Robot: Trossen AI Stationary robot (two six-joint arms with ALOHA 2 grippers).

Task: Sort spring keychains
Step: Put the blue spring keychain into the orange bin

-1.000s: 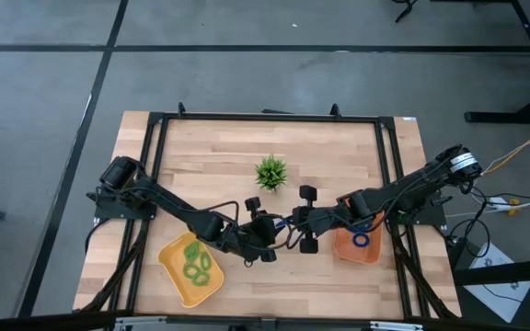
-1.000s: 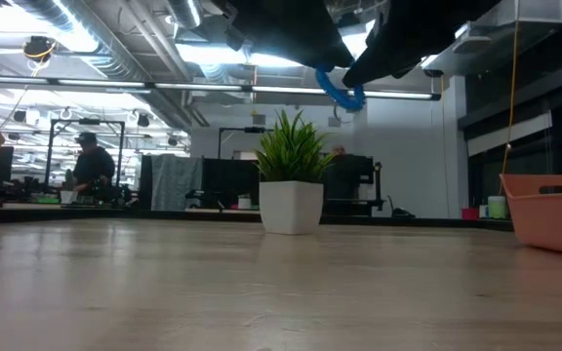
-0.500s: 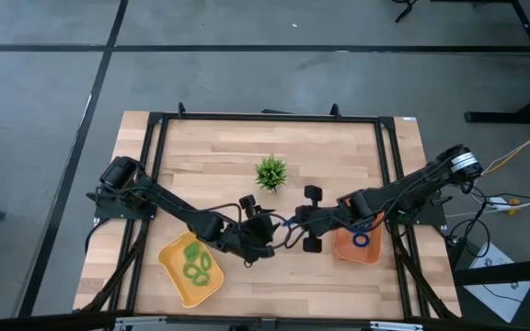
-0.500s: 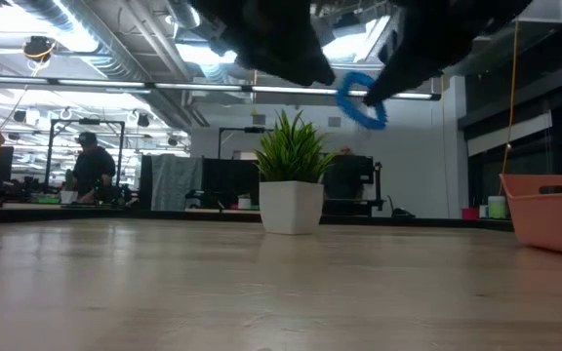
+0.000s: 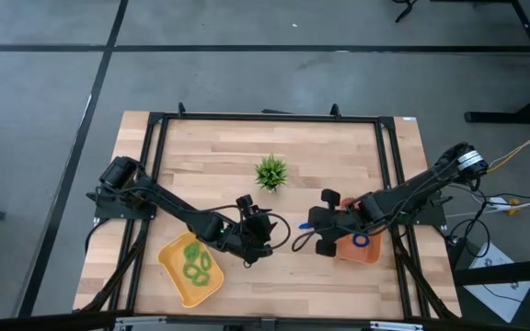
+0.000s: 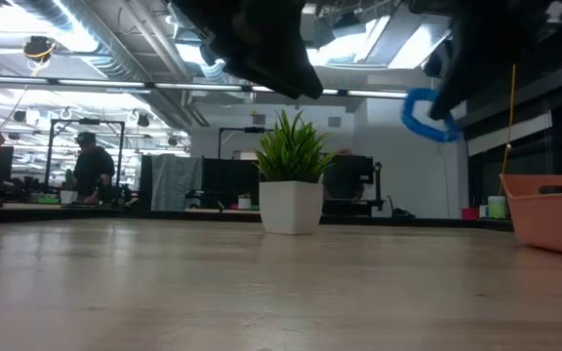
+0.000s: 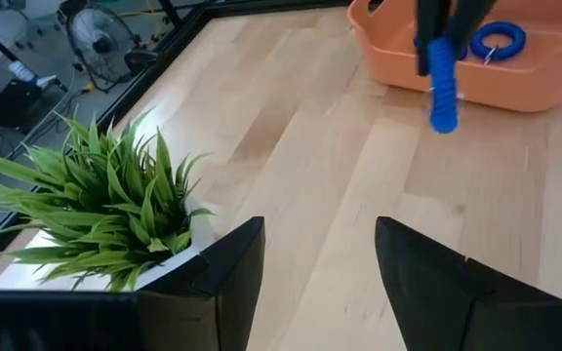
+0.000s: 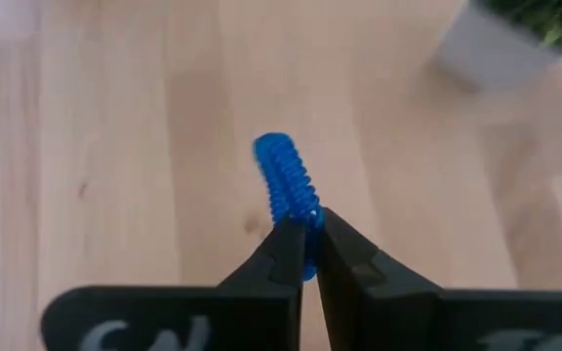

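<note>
A blue spring keychain (image 8: pixel 286 180) hangs in the air left of the orange tray (image 5: pixel 346 252), with my right gripper (image 8: pixel 308 249) shut on it. It also shows in the low view as a blue keychain (image 6: pixel 425 115), well above the table. Two more blue keychains lie in the orange tray (image 7: pixel 476 73). My left gripper (image 7: pixel 315 263) stands open and empty near the table's middle, right of the yellow tray (image 5: pixel 175 280), which holds green keychains (image 5: pixel 194 262). My right gripper pinches the coil of the blue loop at one spot (image 8: pixel 301 219) between its two fingertips. The fingers slant down from the table's right side. The loop sticks out past the fingertips and hangs lifted clear of the table.
A small potted plant (image 5: pixel 270 172) stands behind the grippers at the table's middle and shows close by as a plant (image 7: pixel 105 205) in the left wrist view. A black frame (image 5: pixel 155 165) runs around the table. A person sits in the room beyond.
The blue keychain sat between both grippers; my left gripper has let go of it and drawn slightly back. My right gripper has carried it toward the table's right edge and the orange tray, tipping and rolling as it went. The keychain stays clear of the table.
</note>
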